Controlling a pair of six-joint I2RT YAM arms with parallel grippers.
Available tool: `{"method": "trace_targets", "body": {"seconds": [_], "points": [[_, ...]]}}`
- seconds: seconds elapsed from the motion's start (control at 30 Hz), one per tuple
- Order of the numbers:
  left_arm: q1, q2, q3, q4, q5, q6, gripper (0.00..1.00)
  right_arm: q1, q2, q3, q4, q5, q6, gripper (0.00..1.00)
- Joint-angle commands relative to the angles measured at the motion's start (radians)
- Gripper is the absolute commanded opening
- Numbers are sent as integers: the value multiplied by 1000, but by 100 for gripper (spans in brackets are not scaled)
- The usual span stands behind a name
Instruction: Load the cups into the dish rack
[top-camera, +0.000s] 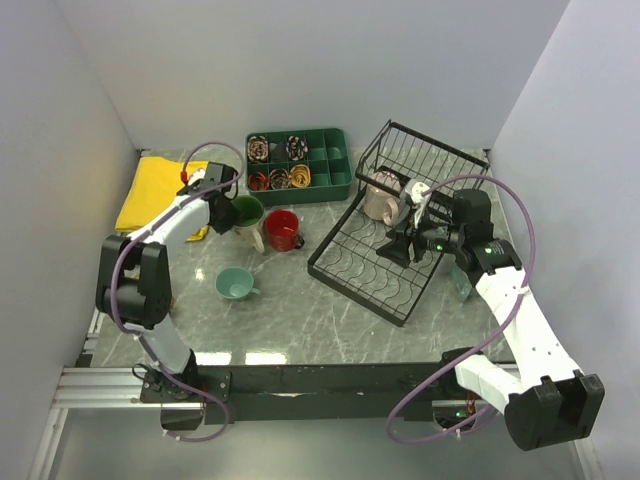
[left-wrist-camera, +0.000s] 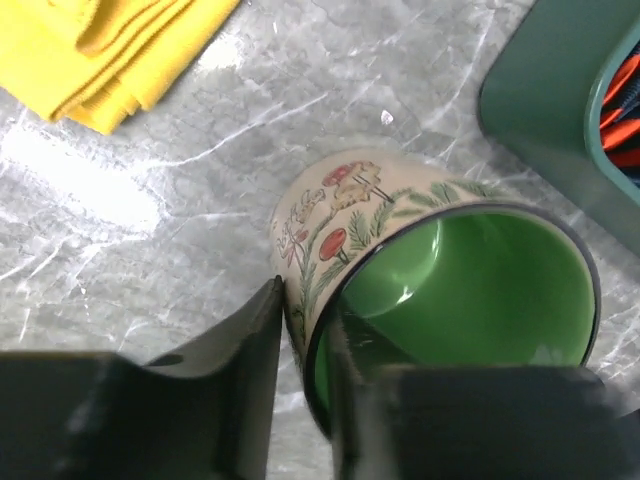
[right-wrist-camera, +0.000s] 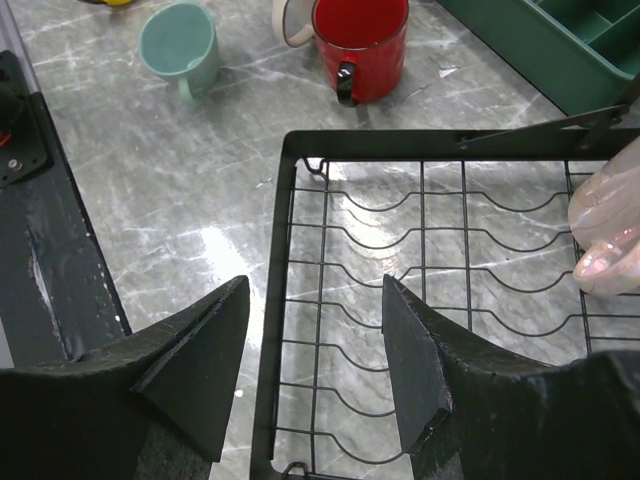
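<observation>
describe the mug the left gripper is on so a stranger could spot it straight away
Find the green tray at the back; just in front of its left end, right of the yellow cloth, stands the cream mug. Unlike the red mug next to it, it has painted mushrooms outside and a bright green inside.

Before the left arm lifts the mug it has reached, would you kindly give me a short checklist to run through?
1. Left gripper pinches the cream mug's wall, one finger inside, one outside: ok.
2. Cream mug empty: ok.
3. Clearance from the red mug beside it: cannot tell, they stand very close.
4. Free slots on the dish rack base: ok; the pink mug sits toward its back.
5. Right gripper clear of the drop zone: not ok, it hangs open and empty over the rack base.
</observation>
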Motion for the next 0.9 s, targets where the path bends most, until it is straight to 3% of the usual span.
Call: {"method": "trace_targets", "body": {"seconds": [0.0, 0.2, 0.37, 0.53, 0.63, 0.67, 0.73, 0.87], "points": [[12, 14, 17, -22, -40, 62, 18, -11, -17, 7, 26, -29, 6, 63], [22, -92, -20, 4, -87, 101, 4, -11, -4, 28, -9, -33, -13, 63], [70, -264, -86, 42, -86, 147, 1, -9, 42, 128, -130, -56, -86, 63], [90, -551, -218, 294, 122, 203, 1, 20, 160, 274, -317, -116, -165, 66], [90, -651, -238, 384, 217, 168, 1, 78, 200, 354, -328, -96, -165, 76], [90, -664, -232, 395, 234, 154, 1, 98, 206, 384, -315, -92, -128, 83], [90, -697, -221, 425, 296, 88, 1, 151, 229, 420, -275, -95, -87, 87], [90, -734, -265, 661, 435, -99, 1, 228, 286, 472, -123, -232, 158, 88]]}}
